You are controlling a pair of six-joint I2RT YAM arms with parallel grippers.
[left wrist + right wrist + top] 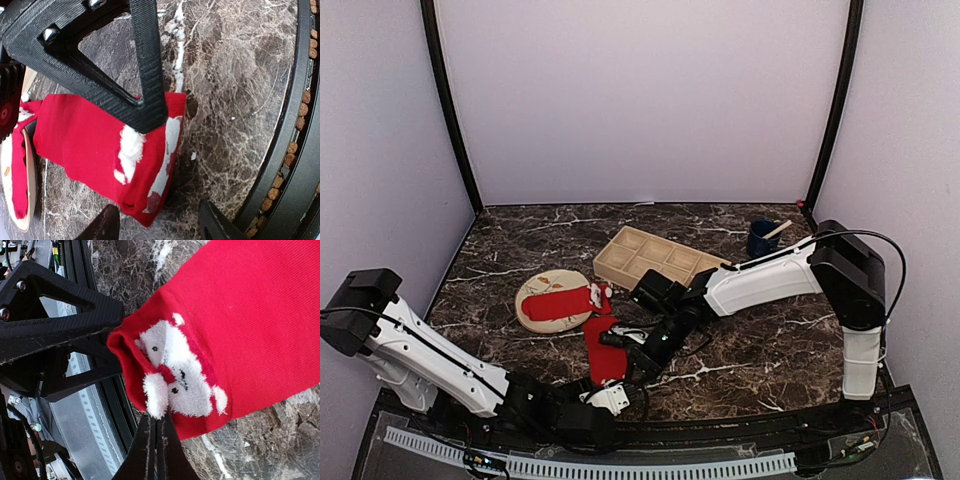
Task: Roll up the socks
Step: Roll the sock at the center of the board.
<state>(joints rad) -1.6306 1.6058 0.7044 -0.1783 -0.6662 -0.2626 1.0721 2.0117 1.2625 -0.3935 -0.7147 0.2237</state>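
Note:
One of the socks lies stretched flat on the marble, red with a white fluffy figure near its near end. My right gripper is shut. Its fingertips pinch a bit of that end beside the white fluff. My left gripper is open, with one finger on each side of the sock's folded corner and neither touching it. A second red sock lies across the beige plate.
A wooden compartment tray sits behind the socks. A dark blue cup with a stick in it stands at the back right. The black rail at the table's near edge runs just past the sock's end.

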